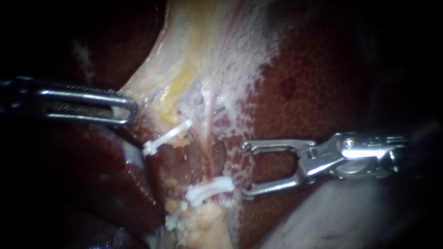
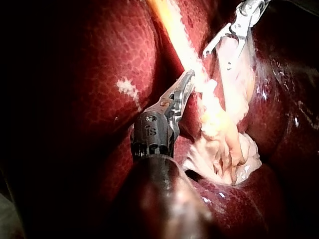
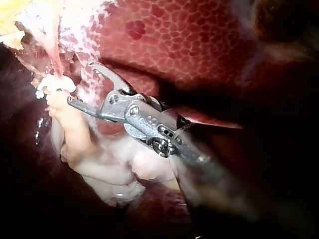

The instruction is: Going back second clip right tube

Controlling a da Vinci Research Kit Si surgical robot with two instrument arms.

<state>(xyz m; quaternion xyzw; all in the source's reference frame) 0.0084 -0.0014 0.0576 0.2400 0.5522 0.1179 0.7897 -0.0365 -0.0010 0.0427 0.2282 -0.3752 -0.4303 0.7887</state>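
Note:
My right instrument [image 1: 244,170] comes in from the right with its jaws wide open and empty, tips just right of the right tube [image 1: 210,133], a thin pink strand. A white clip [image 1: 208,189] crosses that tube low down, by the lower jaw tip. Another white clip [image 1: 165,137] sits on the left tube. My left instrument [image 1: 128,109] is shut on the pale edge of the gallbladder tissue [image 1: 184,50]. In the right wrist view the open jaws [image 3: 81,82] stand beside the clip [image 3: 52,84]. The left wrist view shows my left instrument [image 2: 187,82] against the pale band.
Dark red mottled liver [image 1: 323,83] fills the background right of the tubes. Yellowish fat crumbs [image 1: 203,219] lie below the lower clip. A pale blurred mass [image 1: 323,216] lies under my right instrument's shaft. The far left and right edges are dark.

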